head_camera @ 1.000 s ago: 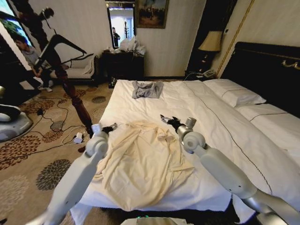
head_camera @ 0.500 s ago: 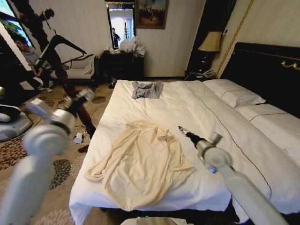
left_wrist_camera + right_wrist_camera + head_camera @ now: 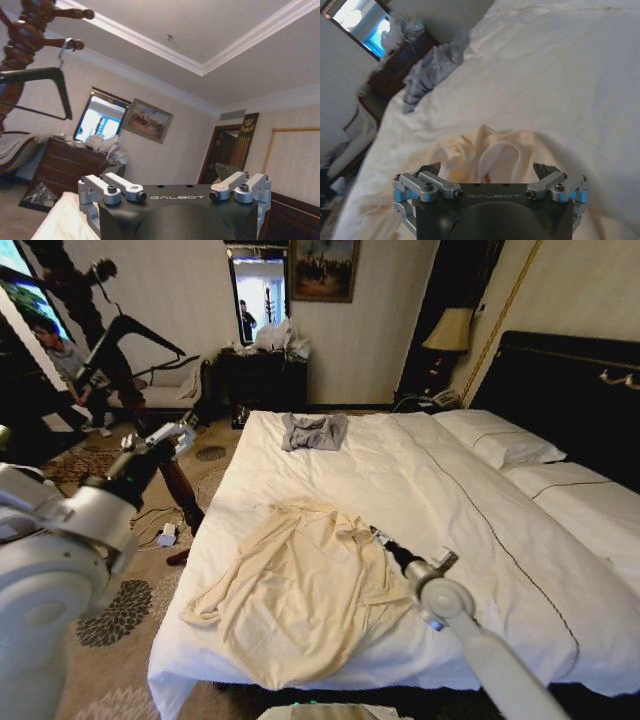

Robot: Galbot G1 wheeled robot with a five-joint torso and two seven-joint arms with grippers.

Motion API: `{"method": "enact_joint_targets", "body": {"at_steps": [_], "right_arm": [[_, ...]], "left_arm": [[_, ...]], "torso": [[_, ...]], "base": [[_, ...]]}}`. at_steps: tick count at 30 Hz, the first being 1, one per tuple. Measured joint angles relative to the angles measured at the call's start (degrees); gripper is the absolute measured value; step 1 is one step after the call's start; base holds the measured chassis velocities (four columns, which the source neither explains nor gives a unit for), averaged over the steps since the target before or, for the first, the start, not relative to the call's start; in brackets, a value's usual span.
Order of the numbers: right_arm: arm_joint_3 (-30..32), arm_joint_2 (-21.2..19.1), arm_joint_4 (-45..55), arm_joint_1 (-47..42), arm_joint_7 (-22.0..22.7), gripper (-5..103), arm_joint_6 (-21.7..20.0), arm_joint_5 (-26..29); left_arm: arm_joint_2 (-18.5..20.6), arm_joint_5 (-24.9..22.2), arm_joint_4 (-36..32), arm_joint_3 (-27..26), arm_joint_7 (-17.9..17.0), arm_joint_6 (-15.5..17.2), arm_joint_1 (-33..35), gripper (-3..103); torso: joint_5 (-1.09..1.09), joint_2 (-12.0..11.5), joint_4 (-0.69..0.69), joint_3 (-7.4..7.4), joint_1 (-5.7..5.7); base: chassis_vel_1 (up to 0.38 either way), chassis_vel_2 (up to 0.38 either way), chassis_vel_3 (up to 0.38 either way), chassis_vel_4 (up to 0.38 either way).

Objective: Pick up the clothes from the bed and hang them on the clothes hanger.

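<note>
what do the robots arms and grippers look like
Both arms are smooth glossy white shells with rounded joints. The right gripper has a black body lettered GALBOT, silver bolted linkages and dark pointed fingertips. The left gripper carries the same black body, lettering and silver linkages.

light: dim, warm | glare: window [image 3: 18, 285] | blur: right wrist view

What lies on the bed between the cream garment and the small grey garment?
In the head view, bare white sheet of the bed separates the clothes from the grey garment.
</note>
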Motion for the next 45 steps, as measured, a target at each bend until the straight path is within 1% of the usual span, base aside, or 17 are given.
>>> {"method": "enact_joint_targets", "body": {"at_steps": [1,4,7,11,12,13,14,16,17,21,23,26,29,30,31,34,45], "right_arm": [[-1.14,0.62,-2.54,1.47,0.33,100,-0.22,-3.23],[-2.76,0.66,-6.04,3.16,0.62,100,-0.55,-8.38],[-3.38,0.19,-7.05,3.83,0.66,101,-0.76,-9.39],[-4.81,0.11,-9.55,4.9,-0.19,82,-0.69,-13.57],[-4.81,0.11,-9.55,4.9,-0.19,82,-0.69,-13.57],[-5.16,0.31,-10.05,5.23,-0.35,76,-0.55,-14.13],[-5.52,0.58,-10.39,5.59,-0.45,76,-0.51,-14.54],[-6.37,0.92,-10.85,6.19,-0.55,65,-0.51,-15.78],[-6.37,0.92,-10.85,6.19,-0.55,65,-0.51,-15.78],[-9.16,1.34,-14.08,7.95,-0.69,43,-0.44,-21.71],[-9.71,1.47,-15.14,8.22,-0.8,43,-0.3,-23.97],[-10.6,1.36,-16.59,8.43,-0.87,27,-0.19,-29.82],[-10.76,1.11,-16.6,8.26,-0.54,22,-0.19,-32.01],[-10.73,1.0,-16.42,8.11,-0.3,16,-0.19,-32.58],[-10.73,1.0,-16.42,8.11,-0.3,16,-0.19,-32.58],[-9.85,0.23,-14.22,7.19,0.1,2,-0.06,-33.02],[-6.87,-5.36,1.36,-0.67,-1.79,0,0.12,-31.03]], "left_arm": [[-0.31,0.03,0.01,-0.28,-0.05,0.01,0.42,100],[-0.66,0.12,0.1,-0.53,-0.25,0.04,0.72,100],[-0.94,0.19,0.19,-0.55,-0.31,0.08,0.7,100],[-2.27,0.7,0.7,0.22,-0.41,0.34,0.28,100],[-2.27,0.7,0.7,0.22,-0.41,0.34,0.28,100],[-2.52,0.97,0.84,0.48,-0.42,0.42,0.2,100],[-2.77,1.27,0.99,0.73,-0.41,0.5,0.13,100],[-2.98,1.47,1.21,0.89,-0.43,0.56,0.09,100],[-2.98,1.47,1.21,0.89,-0.43,0.56,0.09,100],[-3.12,1.64,1.55,0.51,-0.56,0.57,0.47,100],[-3.22,1.65,1.55,0.3,-0.6,0.57,0.73,100],[-3.43,1.67,1.33,-0.37,-0.68,0.56,1.57,100],[-3.56,1.68,1.04,-0.89,-0.69,0.55,2.31,100],[-3.65,1.69,0.94,-1.12,-0.7,0.55,2.6,100],[-3.65,1.69,0.94,-1.12,-0.7,0.55,2.6,100],[-4.13,1.83,0.63,-1.34,-0.73,0.55,3.35,100],[-5.04,3.69,0.55,-0.82,-0.74,0.55,5.31,100]], "torso": [[0.0,0.0,0.02,0.0,0.0],[0.0,0.0,0.01,0.0,0.0],[0.0,0.0,-0.02,0.0,0.0],[0.0,0.0,-0.01,0.0,0.0],[0.0,0.0,-0.01,0.0,0.0],[0.0,0.0,-0.01,0.0,0.0],[0.0,0.0,-0.01,0.0,0.0],[0.0,0.0,-0.01,0.0,0.0],[0.0,0.0,-0.01,0.0,0.0],[0.0,0.0,0.01,-0.01,-0.01],[0.01,0.0,0.01,0.0,0.0],[0.01,0.0,-0.01,0.0,0.0],[0.01,0.0,0.0,0.0,-0.01],[0.0,0.0,0.0,0.0,-0.02],[0.0,0.0,0.0,0.0,-0.02],[0.01,0.0,0.0,0.0,-0.01],[0.01,0.0,0.0,-0.01,-0.01]], "base": [[0.0,0.0,0.0,0.0],[0.0,0.0,0.0,0.0],[0.0,0.0,0.0,0.0],[0.0,0.0,0.0,0.0],[0.0,0.0,0.0,0.0],[0.0,0.0,0.0,0.0],[0.0,0.0,0.0,0.0],[0.0,0.0,0.0,0.0],[0.0,0.0,0.0,0.0],[0.0,0.0,0.0,0.0],[0.0,0.0,0.0,0.0],[0.0,0.0,0.0,0.0],[0.0,0.0,0.0,0.0],[0.0,0.0,0.0,0.0],[0.0,0.0,0.0,0.0],[0.0,0.0,0.0,0.0],[0.0,0.0,0.0,0.0]]}}
